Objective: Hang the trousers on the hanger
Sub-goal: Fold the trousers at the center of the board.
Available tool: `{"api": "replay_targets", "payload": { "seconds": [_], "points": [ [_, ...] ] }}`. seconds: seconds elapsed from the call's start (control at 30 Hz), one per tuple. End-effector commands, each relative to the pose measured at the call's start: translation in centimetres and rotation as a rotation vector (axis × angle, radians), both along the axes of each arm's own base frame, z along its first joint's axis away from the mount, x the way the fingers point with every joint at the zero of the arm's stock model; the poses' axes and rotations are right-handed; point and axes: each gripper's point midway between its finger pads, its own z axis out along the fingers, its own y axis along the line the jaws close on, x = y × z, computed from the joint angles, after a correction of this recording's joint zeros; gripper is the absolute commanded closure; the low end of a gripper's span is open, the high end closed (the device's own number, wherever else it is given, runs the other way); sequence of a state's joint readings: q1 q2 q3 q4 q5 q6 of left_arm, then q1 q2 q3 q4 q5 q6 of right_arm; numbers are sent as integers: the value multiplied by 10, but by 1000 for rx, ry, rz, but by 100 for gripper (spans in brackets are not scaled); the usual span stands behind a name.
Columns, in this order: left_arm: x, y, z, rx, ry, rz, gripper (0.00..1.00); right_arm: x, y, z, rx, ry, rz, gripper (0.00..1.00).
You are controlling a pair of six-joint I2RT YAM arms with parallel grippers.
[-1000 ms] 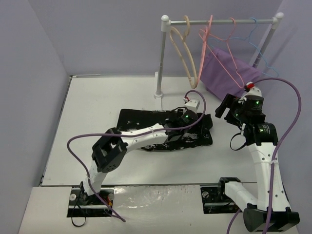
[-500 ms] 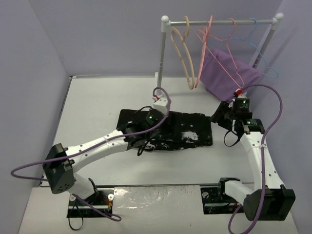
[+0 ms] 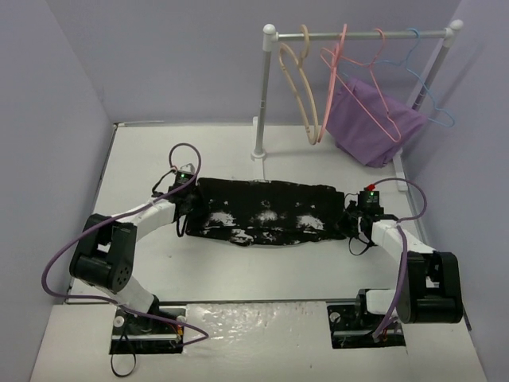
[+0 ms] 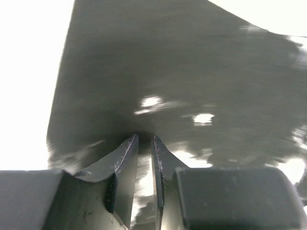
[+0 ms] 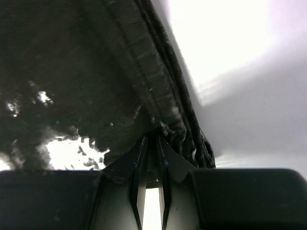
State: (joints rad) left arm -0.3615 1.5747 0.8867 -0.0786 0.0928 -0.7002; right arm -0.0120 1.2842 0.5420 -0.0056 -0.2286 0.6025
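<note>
The trousers (image 3: 270,213), black with white blotches, lie flat and stretched across the table. My left gripper (image 3: 185,213) is at their left end. In the left wrist view its jaws (image 4: 145,139) are nearly shut just over the flat dark fabric (image 4: 182,72). My right gripper (image 3: 350,220) is at their right end; its jaws (image 5: 152,139) are shut on the ribbed edge of the trousers (image 5: 158,81). The beige hanger (image 3: 301,87) hangs bare by its hook on the rack, behind the trousers and apart from both grippers.
A white rack (image 3: 260,103) stands at the back, its rail carrying a thick pink hanger (image 3: 332,72), thin pink (image 3: 380,103) and blue (image 3: 429,99) wire hangers, and a purple cloth (image 3: 370,127). Purple walls close in on the left and right.
The left arm swung outward to the left end of the trousers, the right gripper moved down and slightly inward to the right end. Both jaws are now at the fabric, which lies about as wide as before.
</note>
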Motion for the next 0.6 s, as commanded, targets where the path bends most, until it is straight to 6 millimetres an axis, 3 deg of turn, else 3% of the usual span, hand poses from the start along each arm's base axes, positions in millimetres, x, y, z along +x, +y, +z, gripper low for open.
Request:
{"api": "replay_targets", "payload": {
  "seconds": [0.0,0.07,0.13,0.23,0.27,0.43,0.53,0.57],
  "points": [
    [-2,13,-9,-73,38,81,85,8,-11,-4,-56,-45,-52,89],
    [-8,24,-18,-54,68,106,85,7,-16,-1,-88,-44,-49,89],
    [-7,34,-19,-54,73,119,85,15,-19,14,-109,-66,-32,89],
    [3,38,-6,-52,58,101,85,25,-13,39,-102,-111,23,84],
    [3,37,-4,-57,59,94,85,30,-10,50,-87,-139,37,84],
    [30,17,59,-129,-119,-12,64,53,22,112,-11,-290,172,68],
    [39,6,63,-156,-143,-59,62,62,42,118,10,-303,231,65],
    [40,5,52,-159,-118,-58,61,64,49,116,21,-306,250,64]
  ]
}}
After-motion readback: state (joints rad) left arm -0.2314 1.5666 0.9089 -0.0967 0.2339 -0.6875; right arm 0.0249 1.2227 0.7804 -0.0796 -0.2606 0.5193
